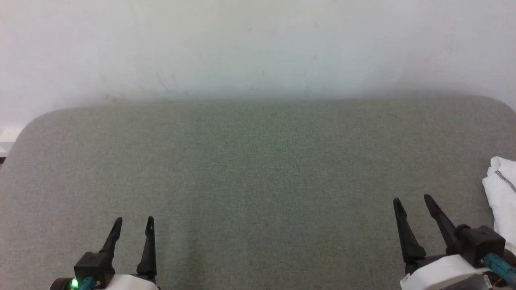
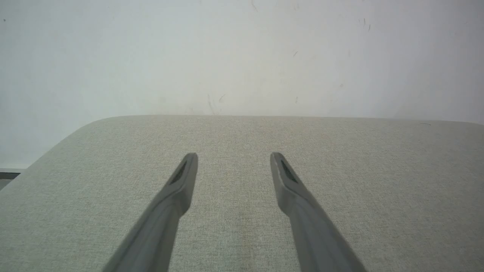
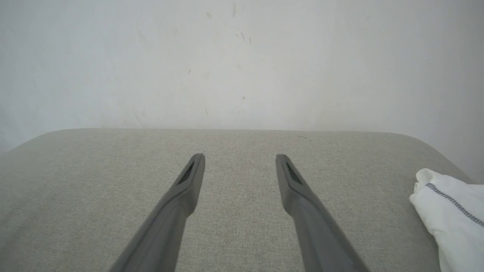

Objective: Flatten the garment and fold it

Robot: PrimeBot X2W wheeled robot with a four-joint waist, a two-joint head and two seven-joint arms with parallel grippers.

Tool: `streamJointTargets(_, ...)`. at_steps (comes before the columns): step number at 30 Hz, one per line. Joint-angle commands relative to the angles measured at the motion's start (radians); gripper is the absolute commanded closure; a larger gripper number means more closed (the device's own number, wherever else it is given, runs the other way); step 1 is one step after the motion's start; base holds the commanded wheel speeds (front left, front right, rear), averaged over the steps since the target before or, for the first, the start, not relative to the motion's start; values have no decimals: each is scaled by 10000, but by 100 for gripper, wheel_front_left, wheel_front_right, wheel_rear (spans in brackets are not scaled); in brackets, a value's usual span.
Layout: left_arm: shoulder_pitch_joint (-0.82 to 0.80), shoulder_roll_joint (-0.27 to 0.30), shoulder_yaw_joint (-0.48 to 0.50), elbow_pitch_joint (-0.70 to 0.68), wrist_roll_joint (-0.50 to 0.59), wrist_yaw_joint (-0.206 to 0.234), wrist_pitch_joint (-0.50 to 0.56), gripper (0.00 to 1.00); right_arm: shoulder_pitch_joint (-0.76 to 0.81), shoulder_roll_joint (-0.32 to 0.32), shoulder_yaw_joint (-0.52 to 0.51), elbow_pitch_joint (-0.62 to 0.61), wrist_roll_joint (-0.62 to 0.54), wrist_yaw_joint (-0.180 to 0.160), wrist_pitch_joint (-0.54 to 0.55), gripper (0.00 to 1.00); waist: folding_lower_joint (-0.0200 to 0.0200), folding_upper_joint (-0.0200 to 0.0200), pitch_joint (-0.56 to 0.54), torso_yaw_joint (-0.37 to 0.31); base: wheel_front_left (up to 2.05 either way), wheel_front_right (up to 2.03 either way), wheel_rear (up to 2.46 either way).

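The garment (image 1: 502, 193) is a bunched white T-shirt with a grey zigzag seam, lying at the far right edge of the head view and partly cut off; the right wrist view shows the garment (image 3: 452, 215) at its lower right. Its patch is hidden. My right gripper (image 1: 412, 199) stands open at the lower right, a little left of the cloth and apart from it, nothing between its fingers (image 3: 191, 177). At the lower left, far from the cloth, my left gripper (image 1: 134, 220) is open and empty too, its fingers (image 2: 183, 177) held over bare fabric.
A grey-green cloth-covered table (image 1: 258, 169) with rounded far corners spreads across the view. A pale wall (image 1: 258, 44) rises right behind its far edge. The table's left edge (image 1: 16, 141) curves away at the left.
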Motion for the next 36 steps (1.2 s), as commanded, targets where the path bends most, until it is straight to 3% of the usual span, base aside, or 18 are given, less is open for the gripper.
streamJointTargets(1, 100, 37, 9, 59, 93, -103, -47, 0, 192, 69, -42, -148, -79, -19, 74, 0, 2, 0, -175, 106, 0, 0, 0)
streamJointTargets(3, 105, 31, -36, 113, 98, -142, -47, 0, 258, 93, -64, -221, -138, -19, 138, 0, 2, 0, -185, 116, 0, 0, 0)
streamJointTargets(4, 9, -1, -43, 98, 74, -83, 3, 100, 186, 69, -34, -162, -77, 0, 131, 100, 2, 0, -173, 102, 0, 0, 0)
streamJointTargets(36, -185, -163, -153, -296, 350, 99, 592, 100, -134, 98, -3, -22, -394, -4, 303, 100, 2, 0, -138, 33, 0, 0, 0)
